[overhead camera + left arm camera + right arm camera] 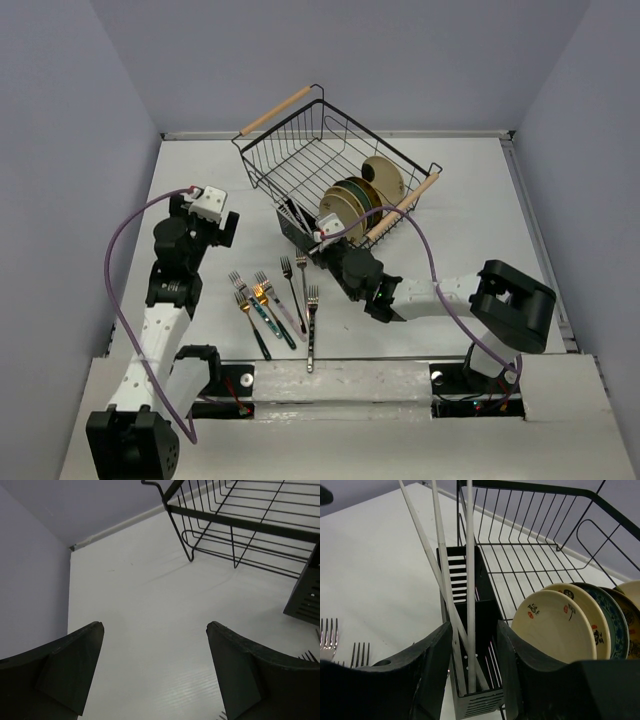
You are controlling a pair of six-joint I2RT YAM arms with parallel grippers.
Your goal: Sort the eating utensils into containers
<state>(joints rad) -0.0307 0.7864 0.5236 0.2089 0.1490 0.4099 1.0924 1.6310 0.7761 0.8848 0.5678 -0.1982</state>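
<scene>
No readable text — the cream plate (pixel 551 630) bears small marks, perhaps characters, illegible.

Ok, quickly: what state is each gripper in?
Left gripper: open, empty.
Right gripper: open, straddling white sticks in the caddy, not clamped.

The table (pixel 460 200) is white and the walls (pixel 400 60) are pale lilac-grey. The basket (pixel 258 175) is of black wire, with handles of light wood. The caddy (pixel 470 625) is black, and the three sticks (pixel 469 555) in it are white. The front plate (pixel 552 627) is cream with small black and red marks; a plate (pixel 614 622) behind it has a teal rim. The forks (pixel 272 305) are silver, some gold-headed, with teal, pink or dark handles. The cables (pixel 111 280) are purple.
</scene>
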